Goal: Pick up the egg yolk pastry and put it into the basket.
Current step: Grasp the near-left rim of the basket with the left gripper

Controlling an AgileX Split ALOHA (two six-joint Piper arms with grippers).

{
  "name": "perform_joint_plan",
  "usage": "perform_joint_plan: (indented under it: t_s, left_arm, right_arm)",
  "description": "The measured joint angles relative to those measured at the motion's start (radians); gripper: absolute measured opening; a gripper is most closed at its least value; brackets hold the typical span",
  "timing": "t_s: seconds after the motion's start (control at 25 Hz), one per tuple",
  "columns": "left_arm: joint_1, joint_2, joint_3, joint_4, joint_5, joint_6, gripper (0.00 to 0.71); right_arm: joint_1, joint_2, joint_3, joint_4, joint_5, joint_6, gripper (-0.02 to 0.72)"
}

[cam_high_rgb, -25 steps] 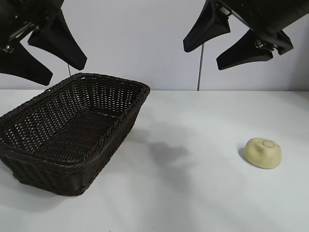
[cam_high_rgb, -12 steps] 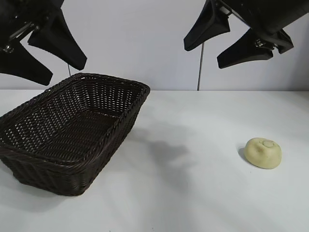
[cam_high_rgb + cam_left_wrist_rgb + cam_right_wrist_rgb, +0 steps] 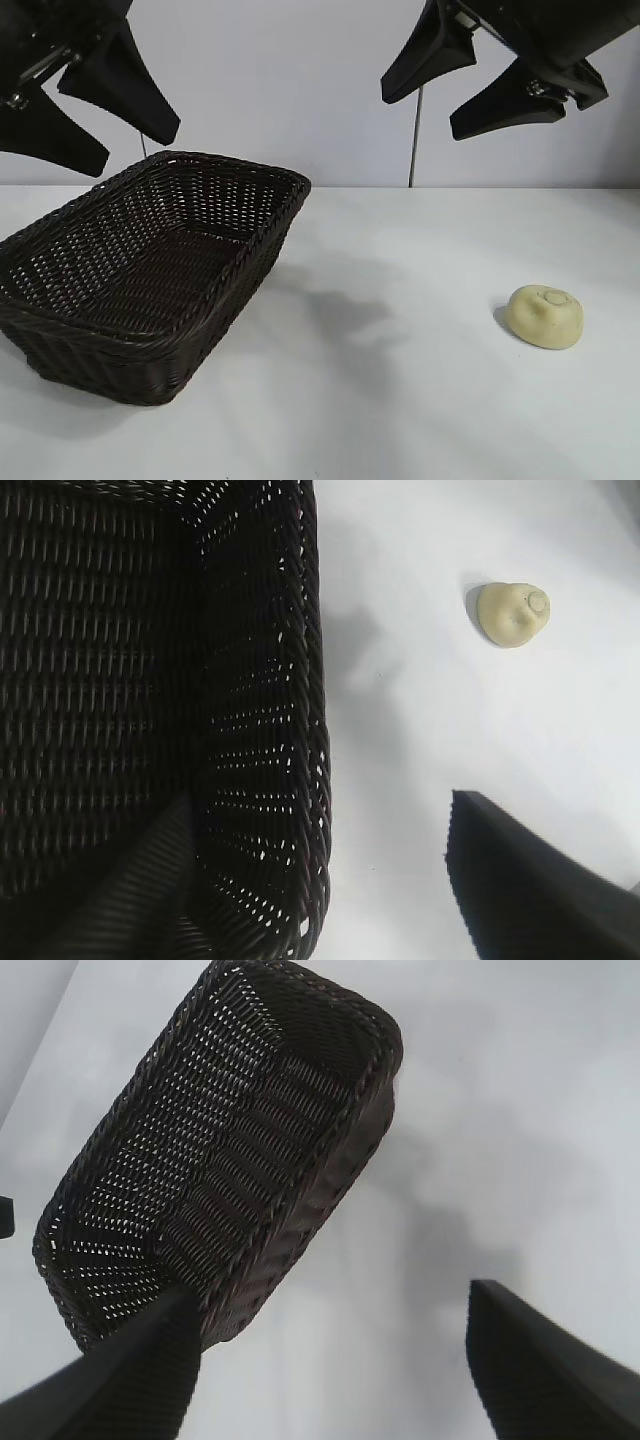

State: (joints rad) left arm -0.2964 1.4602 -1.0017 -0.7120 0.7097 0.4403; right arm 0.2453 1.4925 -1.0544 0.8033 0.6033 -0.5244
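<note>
The egg yolk pastry sits on the white table at lower right, well apart from the basket at left. The left gripper, upper left, and the right gripper, upper right, both hang spread wide, grasping nothing. The pastry's round top imprint may be a stamp, but nothing in it is readable.

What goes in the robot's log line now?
pastry: on table, untouched | basket: empty | left tool: open, high | right tool: open, high

Level exterior view; 2 high wrist views sharing basket
</note>
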Motion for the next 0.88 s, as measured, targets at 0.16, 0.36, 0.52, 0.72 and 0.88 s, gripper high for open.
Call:
perform_joint_plan:
  t_s: [0.16,0.36,0.52,0.72,0.88]
  left_arm:
    - [0.0,0.0,0.0,0.0,0.001,-0.193,0.517]
    - [0.0,-0.005,-0.009,0.022,0.101,-0.573,0.517]
    - [0.0,-0.061,-0.015,0.116,0.127,-0.805,0.517]
    - [-0.013,-0.118,-0.017,0.322,0.131,-1.162,0.517]
    - [-0.097,-0.121,-0.009,0.566,0.133,-1.462,0.517]
  right_arm:
    - [0.0,0.0,0.0,0.0,0.0,0.002,0.537]
    - [0.0,0.0,0.0,0.0,0.001,0.003,0.537]
    - [0.0,0.0,0.0,0.0,0.001,0.003,0.537]
    - [0.0,0.0,0.0,0.0,0.002,0.003,0.537]
    - [0.0,0.0,0.0,0.0,0.003,0.003,0.537]
